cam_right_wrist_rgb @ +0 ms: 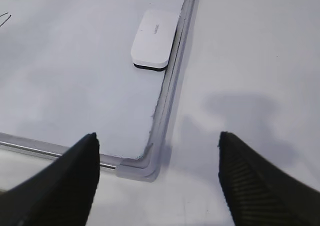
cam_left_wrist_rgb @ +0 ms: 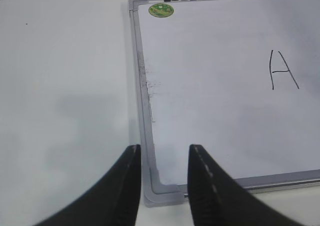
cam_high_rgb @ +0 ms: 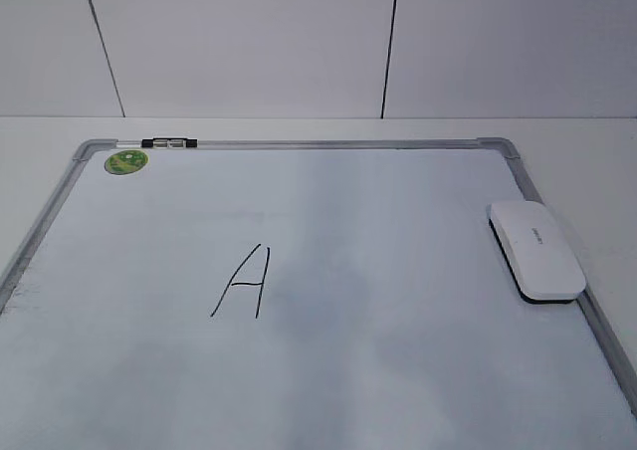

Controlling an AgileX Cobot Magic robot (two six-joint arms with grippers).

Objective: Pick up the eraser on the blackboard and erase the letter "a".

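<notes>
The white eraser [cam_high_rgb: 535, 249] lies flat on the blackboard [cam_high_rgb: 398, 271], against its right frame; it also shows in the right wrist view [cam_right_wrist_rgb: 155, 38]. The only writing I see is a tall angular capital "A" [cam_high_rgb: 244, 283], also in the left wrist view [cam_left_wrist_rgb: 283, 70]. No lowercase "a" shows in any view. My left gripper [cam_left_wrist_rgb: 164, 156] is open and empty over the board's near left corner [cam_left_wrist_rgb: 160, 191]. My right gripper [cam_right_wrist_rgb: 157, 146] is wide open and empty over the near right corner [cam_right_wrist_rgb: 140, 166], well short of the eraser. Neither gripper shows in the exterior view.
A round green sticker [cam_high_rgb: 126, 161] sits in the board's far left corner, with a small black clip [cam_high_rgb: 164, 143] on the top frame. The board lies on a white table [cam_right_wrist_rgb: 250, 61]. A white panelled wall [cam_high_rgb: 249, 42] stands behind.
</notes>
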